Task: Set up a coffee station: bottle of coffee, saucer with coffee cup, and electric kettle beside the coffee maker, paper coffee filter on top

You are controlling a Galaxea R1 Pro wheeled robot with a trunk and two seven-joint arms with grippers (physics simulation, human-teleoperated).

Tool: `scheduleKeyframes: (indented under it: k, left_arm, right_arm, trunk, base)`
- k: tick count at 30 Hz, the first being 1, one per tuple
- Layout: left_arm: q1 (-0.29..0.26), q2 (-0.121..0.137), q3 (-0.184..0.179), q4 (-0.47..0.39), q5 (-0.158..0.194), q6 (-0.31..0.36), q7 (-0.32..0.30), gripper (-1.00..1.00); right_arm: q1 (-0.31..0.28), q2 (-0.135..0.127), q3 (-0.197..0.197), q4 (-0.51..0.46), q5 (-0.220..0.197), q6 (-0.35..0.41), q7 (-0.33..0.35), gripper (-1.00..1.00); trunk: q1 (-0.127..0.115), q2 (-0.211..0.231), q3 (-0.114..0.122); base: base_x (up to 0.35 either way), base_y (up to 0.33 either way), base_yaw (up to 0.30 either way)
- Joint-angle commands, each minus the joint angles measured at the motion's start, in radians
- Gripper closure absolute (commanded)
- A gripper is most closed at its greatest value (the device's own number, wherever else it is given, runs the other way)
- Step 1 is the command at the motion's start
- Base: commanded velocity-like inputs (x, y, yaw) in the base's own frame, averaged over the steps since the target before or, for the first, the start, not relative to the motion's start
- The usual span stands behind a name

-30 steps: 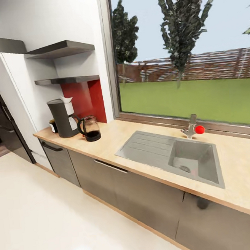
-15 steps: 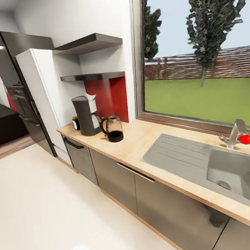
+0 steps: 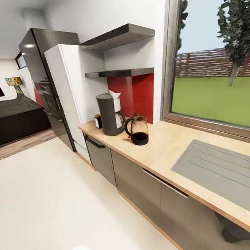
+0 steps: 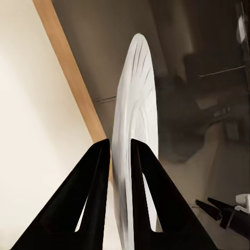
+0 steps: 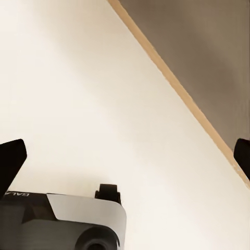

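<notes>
In the head view our camera has swung left since the earlier frames: the sink has slid almost out at the right edge, and the fridge and a dark sofa now show. The coffee maker stands on the countertop with a paper filter on top, the electric kettle just right of it, the coffee bottle just left.

In the left wrist view, our left gripper is clamped on the white ribbed saucer, held edge-on between both fingers.

In the right wrist view, our right gripper holds nothing, fingertips spread wide over the floor
</notes>
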Motion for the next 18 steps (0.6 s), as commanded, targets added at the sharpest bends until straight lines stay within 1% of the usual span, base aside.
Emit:
scheduleKeyframes:
  k: [1,3,6,18]
  left_arm:
    - [-0.001,0.0,0.001,0.001,0.004,0.008,-0.002,1.0]
    - [-0.001,0.0,0.001,0.001,0.004,0.008,-0.002,1.0]
    - [-0.001,0.0,0.001,0.001,0.004,0.008,-0.002,1.0]
    - [-0.001,-0.001,0.001,-0.001,0.004,0.008,-0.002,1.0]
  right_arm:
    - [-0.001,0.0,0.009,0.001,-0.01,-0.003,0.0,-1.0]
    - [-0.001,0.0,0.009,0.001,-0.01,-0.004,0.0,-1.0]
    - [-0.001,0.0,0.009,0.001,-0.01,-0.004,0.0,-1.0]
    - [-0.001,-0.002,0.01,0.002,-0.007,-0.003,0.006,-1.0]
  trunk:
    - [0.001,-0.001,-0.002]
    - [0.001,-0.001,-0.003]
    - [0.001,-0.001,-0.004]
    - [0.001,-0.001,-0.004]
  base:
    - [0.286,0.196,0.279]
    - [0.286,0.196,0.264]
    - [0.285,0.196,0.121]
    - [0.286,0.196,0.008]
